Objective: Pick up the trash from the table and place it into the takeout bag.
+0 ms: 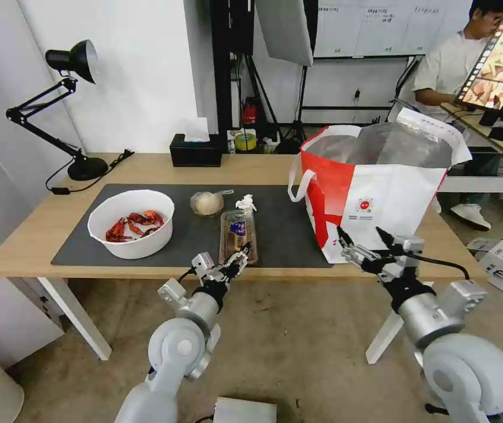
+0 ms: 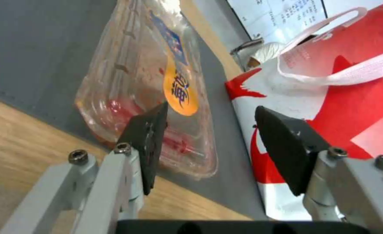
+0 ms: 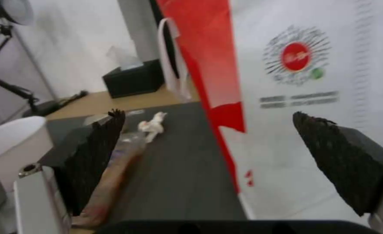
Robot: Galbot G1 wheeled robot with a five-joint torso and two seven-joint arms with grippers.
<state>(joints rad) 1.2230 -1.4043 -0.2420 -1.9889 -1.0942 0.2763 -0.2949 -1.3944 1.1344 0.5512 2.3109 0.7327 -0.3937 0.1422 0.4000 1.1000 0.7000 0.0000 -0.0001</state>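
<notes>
Clear rectangular plastic tray (image 1: 238, 236) on dark grey mat (image 1: 87, 244), long axis running front to back, near front edge of light-wood bench (image 1: 22, 247). Tray has blue and orange label, reddish residue inside; in the left wrist view its near end (image 2: 157, 97) slightly overhangs the mat edge. Left claw (image 1: 237, 262) open, hovering just at tray's near end, one dark finger pad (image 2: 146, 143) in front of the tray corner, not gripping it. Crumpled white tissue (image 1: 245, 203) just behind the tray; small clear cup (image 1: 207, 203) of beige food beside the tissue on its left. White round bowl (image 1: 131, 223) with red crayfish shells further left on the mat, well apart from left claw. Takeout bag (image 1: 375, 188) stands upright at the right end of the mat, white and red, silver lining, top open, white loop handle, round red logo (image 3: 296, 57). Right claw (image 1: 362, 239) open, held right in front of the bag's lower front face, empty.
</notes>
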